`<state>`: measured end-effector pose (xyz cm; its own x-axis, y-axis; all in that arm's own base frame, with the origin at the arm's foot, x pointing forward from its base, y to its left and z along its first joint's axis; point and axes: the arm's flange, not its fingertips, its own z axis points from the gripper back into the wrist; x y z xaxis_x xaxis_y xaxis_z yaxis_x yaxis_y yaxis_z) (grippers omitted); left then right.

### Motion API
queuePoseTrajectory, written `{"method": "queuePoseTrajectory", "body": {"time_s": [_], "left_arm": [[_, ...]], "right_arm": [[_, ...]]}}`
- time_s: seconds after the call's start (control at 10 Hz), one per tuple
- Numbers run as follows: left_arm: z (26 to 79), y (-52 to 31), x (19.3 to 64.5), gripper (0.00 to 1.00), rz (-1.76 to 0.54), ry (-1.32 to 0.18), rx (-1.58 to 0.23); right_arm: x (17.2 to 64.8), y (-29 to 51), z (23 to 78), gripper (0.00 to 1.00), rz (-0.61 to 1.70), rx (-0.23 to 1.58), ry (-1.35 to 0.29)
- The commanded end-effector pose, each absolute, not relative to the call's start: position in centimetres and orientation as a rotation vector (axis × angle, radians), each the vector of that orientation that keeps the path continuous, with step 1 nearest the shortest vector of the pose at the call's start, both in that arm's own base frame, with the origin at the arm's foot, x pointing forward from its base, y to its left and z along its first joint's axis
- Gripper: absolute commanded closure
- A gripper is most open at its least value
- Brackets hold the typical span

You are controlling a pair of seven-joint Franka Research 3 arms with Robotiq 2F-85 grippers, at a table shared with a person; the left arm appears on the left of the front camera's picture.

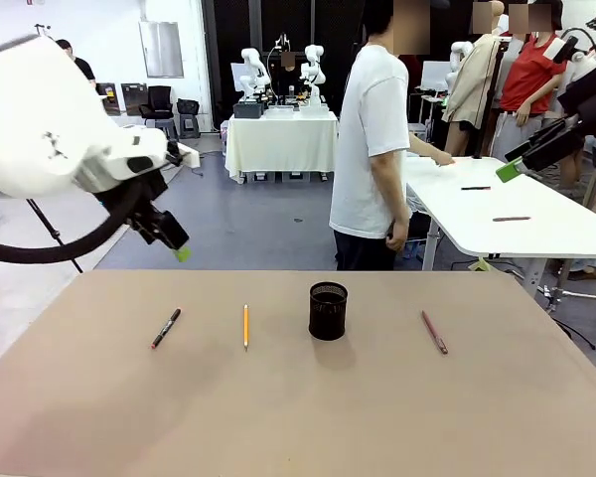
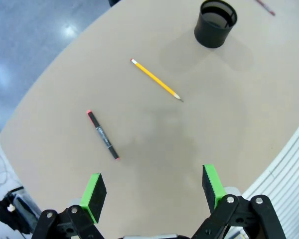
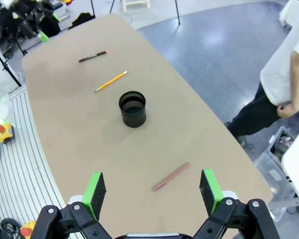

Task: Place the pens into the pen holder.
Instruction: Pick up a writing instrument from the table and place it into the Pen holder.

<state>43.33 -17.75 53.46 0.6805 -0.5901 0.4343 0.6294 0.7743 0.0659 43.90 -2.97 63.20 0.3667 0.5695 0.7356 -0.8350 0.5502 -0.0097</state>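
Three in total are laid flat on the table (image 1: pixel 298 427): black pen with red ends (image 1: pixel 165 328) leftmost, orange-yellow pencil (image 1: pixel 245 326) next, reddish-brown pen (image 1: pixel 434 332) far right. The pen holder (image 1: pixel 328 311) is stood upright between the last two. Left gripper (image 2: pixel 153 187) and right gripper (image 3: pixel 153 188) are held above the table, fingers spread wide, nothing gripped.
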Motion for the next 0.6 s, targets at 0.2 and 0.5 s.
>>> {"method": "queuePoseTrajectory", "body": {"time_s": [0.2,0.5], "left_arm": [[51.9,-18.8,43.9,0.00,-0.686,-0.438,-0.088],[51.9,-18.8,43.9,0.00,-0.686,-0.438,-0.088]], "right_arm": [[44.0,-3.0,63.3,0.00,0.936,0.404,-0.767],[44.0,-3.0,63.3,0.00,0.936,0.404,-0.767]]}}
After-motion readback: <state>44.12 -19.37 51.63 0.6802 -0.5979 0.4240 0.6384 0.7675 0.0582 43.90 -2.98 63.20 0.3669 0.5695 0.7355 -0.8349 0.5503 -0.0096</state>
